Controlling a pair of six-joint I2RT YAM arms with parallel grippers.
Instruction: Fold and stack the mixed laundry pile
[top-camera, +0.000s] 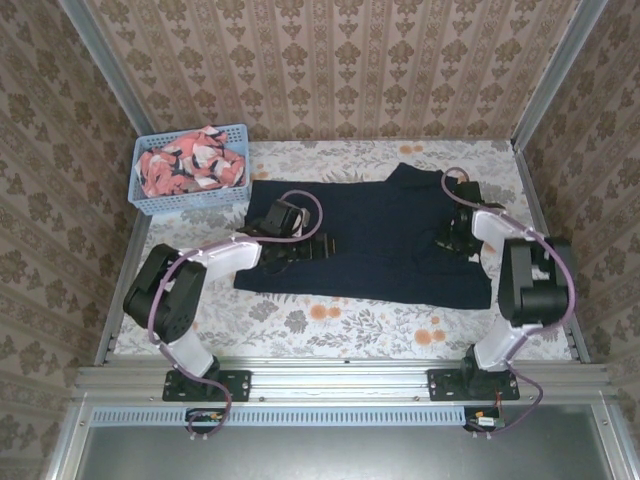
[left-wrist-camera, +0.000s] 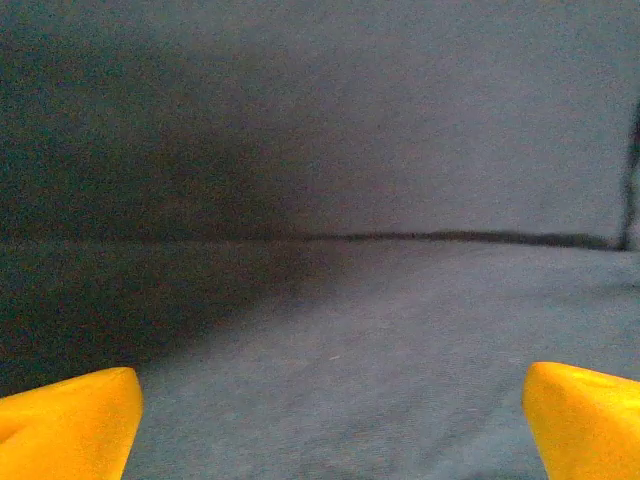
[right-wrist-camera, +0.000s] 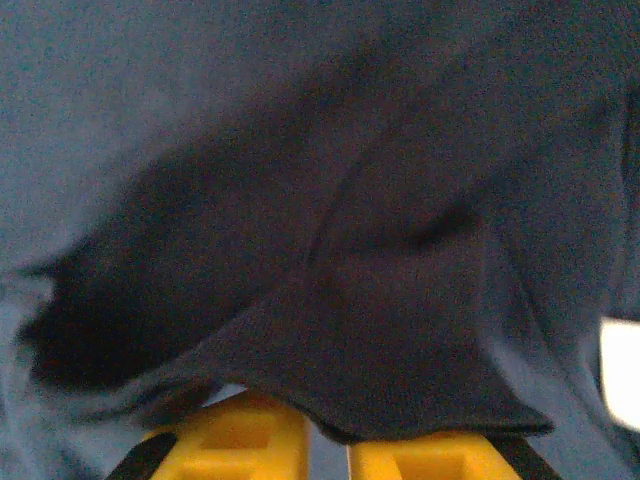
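Right wrist view: the right claw (right-wrist-camera: 345, 445) is clenched on a raised fold of the navy garment (right-wrist-camera: 400, 300), whose hem drapes over its fingertips. Over the same garment's flat cloth the left claw (left-wrist-camera: 330, 410) hangs released, fingers wide apart. Well beyond it, the coral-pink printed garment (top-camera: 190, 168) lies in the basket (top-camera: 185, 206).

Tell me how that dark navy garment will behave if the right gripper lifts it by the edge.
Probably floppy: the navy garment tents and creases at the right gripper. It lies flat and thin, so it is likely light, though the spread-out rest would drag and sag. Its matte knit surface suggests it won't slip easily.
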